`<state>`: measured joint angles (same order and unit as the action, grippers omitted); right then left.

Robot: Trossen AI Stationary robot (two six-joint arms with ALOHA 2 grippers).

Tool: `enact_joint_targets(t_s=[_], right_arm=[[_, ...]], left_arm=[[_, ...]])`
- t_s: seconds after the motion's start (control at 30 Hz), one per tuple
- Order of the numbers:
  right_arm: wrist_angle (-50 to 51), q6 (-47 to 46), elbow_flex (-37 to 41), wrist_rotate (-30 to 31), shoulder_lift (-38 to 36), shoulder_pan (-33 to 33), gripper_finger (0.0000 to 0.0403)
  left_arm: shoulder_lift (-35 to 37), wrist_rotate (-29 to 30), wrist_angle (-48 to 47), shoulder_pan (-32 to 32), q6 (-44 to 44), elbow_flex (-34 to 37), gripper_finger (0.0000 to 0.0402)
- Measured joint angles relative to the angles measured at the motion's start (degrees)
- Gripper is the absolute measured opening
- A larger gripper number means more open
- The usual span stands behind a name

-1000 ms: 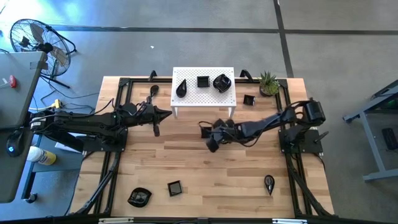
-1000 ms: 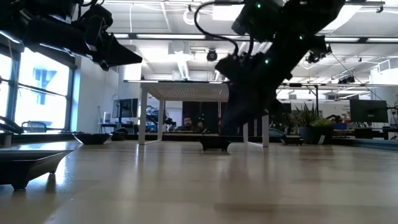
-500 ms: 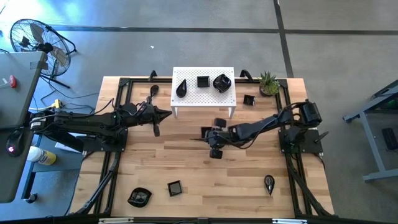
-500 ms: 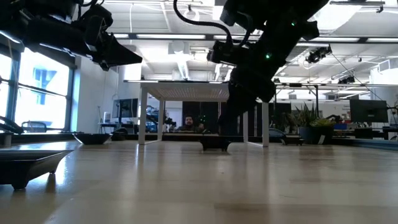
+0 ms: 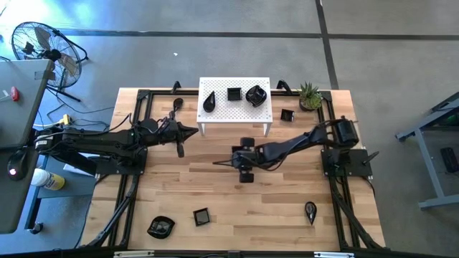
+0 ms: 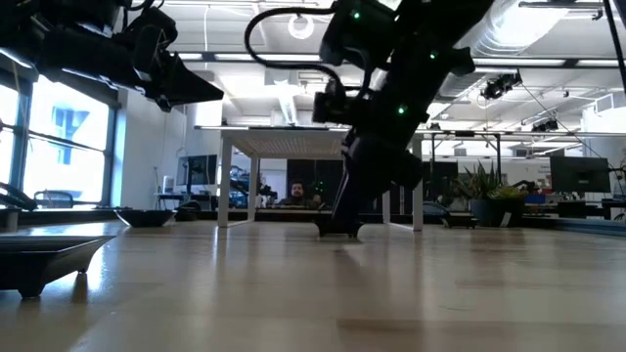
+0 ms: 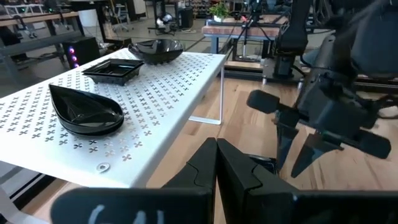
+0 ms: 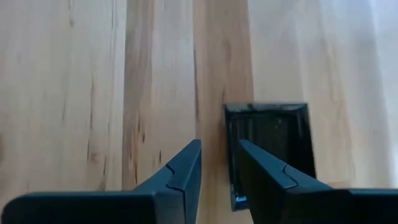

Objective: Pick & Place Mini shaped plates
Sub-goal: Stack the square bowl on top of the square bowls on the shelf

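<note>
One square plate (image 8: 268, 146) on table, its edge under parted right gripper (image 8: 219, 163) fingers.

Glossy black plates (image 7: 87, 111) on a white cross-perforated stand (image 7: 155, 99) over pale wood table (image 5: 272, 201).

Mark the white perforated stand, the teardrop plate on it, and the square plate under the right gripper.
white perforated stand (image 5: 234, 113): high view, bare front part of its top.
teardrop plate (image 7: 86, 111): left wrist view, middle of its bowl.
square plate (image 8: 271, 140): right wrist view, its inner floor.
</note>
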<state>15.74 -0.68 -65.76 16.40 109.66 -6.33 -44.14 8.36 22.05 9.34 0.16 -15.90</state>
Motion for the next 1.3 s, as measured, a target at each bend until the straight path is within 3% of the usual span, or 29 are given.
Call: enact_joint_targets(t_s=[0.2, 0.53, 0.93, 1.3], right_arm=[[1.50, 0.93, -1.07, 1.93, 1.41, -0.02, 0.0096], [1.14, 1.11, -0.80, 2.11, 1.36, -0.02, 0.0058], [0.48, 1.30, -0.80, 2.33, 2.22, 0.37, 0.0089], [-0.16, 2.55, -0.78, 2.35, 3.18, 0.37, 0.0024]], left_arm=[[0.00, 0.00, -0.14, 0.02, 0.00, 0.00, 0.0005], [0.00, -0.28, -0.55, 0.01, 0.00, 0.00, 0.0005], [0.00, -0.33, -0.73, 0.01, -0.01, 0.00, 0.0005], [0.00, -0.36, -1.25, 0.01, -0.02, 0.00, 0.0005]])
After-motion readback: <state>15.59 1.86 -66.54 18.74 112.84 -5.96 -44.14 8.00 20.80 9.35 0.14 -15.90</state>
